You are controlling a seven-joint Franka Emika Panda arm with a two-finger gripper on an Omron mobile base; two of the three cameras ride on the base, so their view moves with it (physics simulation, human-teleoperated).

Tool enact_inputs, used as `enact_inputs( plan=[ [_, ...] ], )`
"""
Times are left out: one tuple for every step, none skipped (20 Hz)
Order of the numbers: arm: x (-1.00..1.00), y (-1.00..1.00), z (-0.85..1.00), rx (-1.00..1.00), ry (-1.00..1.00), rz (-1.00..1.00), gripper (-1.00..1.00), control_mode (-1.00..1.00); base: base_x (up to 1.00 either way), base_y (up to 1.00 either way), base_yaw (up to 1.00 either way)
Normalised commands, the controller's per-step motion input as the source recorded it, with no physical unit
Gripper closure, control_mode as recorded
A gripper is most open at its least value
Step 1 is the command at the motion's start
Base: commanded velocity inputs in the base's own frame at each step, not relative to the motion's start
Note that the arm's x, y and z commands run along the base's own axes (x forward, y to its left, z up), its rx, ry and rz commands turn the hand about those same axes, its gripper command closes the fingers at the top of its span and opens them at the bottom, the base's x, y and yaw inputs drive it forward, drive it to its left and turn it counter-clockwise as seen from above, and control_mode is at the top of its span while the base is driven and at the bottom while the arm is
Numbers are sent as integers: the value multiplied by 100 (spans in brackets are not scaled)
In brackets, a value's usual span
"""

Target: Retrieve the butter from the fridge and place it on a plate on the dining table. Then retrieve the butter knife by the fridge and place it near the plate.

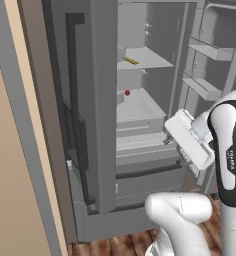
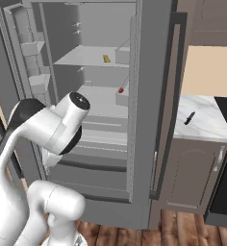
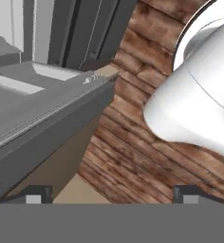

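Observation:
The fridge [image 1: 97, 150] stands with both upper doors swung wide. The butter [image 1: 131, 61], a slim yellow stick, lies on the upper shelf [image 2: 107, 58]. My gripper [image 3: 113, 194] is open and holds nothing. It points down at the wooden floor beside the fridge's lower drawer [image 3: 42, 109]. Its white hand [image 1: 188, 141] hangs in front of the drawers, well below the butter. The butter knife [image 2: 189, 117] lies on the marble counter [image 2: 207, 127] right of the fridge. The plate and the dining table are out of view.
A tiny red round item [image 1: 127, 92] sits on the middle shelf [image 2: 120, 90]. Door bins [image 1: 206, 50] jut from the open right door. A dark oven front [image 2: 226, 187] stands past the counter, and a beige wall panel [image 1: 15, 190] closes the left side.

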Motion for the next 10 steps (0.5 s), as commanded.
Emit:
enact_inputs(
  plan=[
    [66, 0, -19, 26, 3, 0, -100, -100, 0, 0, 0],
    [62, 0, -21, 27, 2, 0, -100, -100, 0, 0, 0],
    [52, 4, -26, 24, 1, 0, -100, -100, 0, 0, 0],
    [45, 14, -28, 21, 0, 0, -100, -100, 0, 0, 0],
    [47, 18, -30, 19, 0, 0, -100, -100, 0, 0, 0],
    [47, 24, -34, 16, 0, 0, -100, -100, 0, 0, 0],
    [56, 27, -42, 15, 0, 0, -100, -100, 0, 0, 0],
    [59, 27, -42, 13, -1, 0, -100, -100, 0, 0, 0],
    [66, 19, -41, 11, 0, 0, -100, -100, 0, 0, 0],
    [65, 7, -44, 13, 0, 0, -100, -100, 0, 0, 0]
  ],
)
